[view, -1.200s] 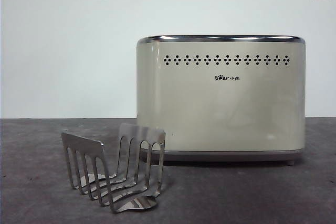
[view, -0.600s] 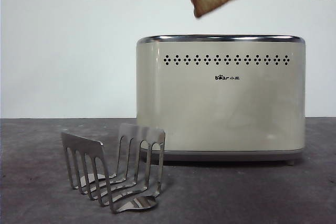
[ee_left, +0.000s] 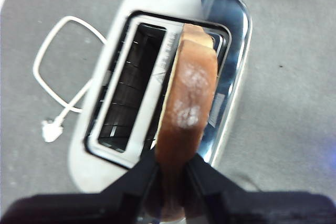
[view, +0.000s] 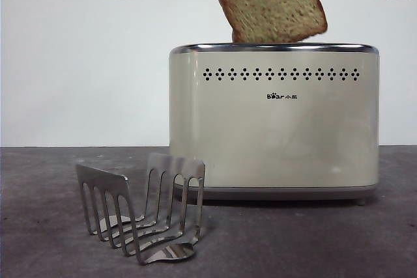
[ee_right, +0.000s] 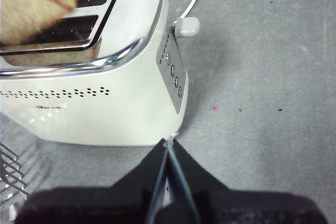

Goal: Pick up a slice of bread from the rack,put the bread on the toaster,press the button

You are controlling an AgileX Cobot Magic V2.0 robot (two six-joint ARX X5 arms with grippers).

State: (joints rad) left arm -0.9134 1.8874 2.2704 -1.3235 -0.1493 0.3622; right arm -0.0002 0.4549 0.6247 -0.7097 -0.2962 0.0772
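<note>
Left gripper [ee_left: 170, 174] is pinching the slice of bread [view: 270, 3] w/ both jaws, holding it tilted, its lower edge dipping into a slot of the toaster [view: 273, 122]. Right gripper [ee_right: 168, 150] is hanging near the toaster's button end, jaws pressed together. Rack [view: 140, 209] is sitting empty in front.

Tilted bread slice [view: 270, 3] entering toaster [view: 273, 122]
</note>
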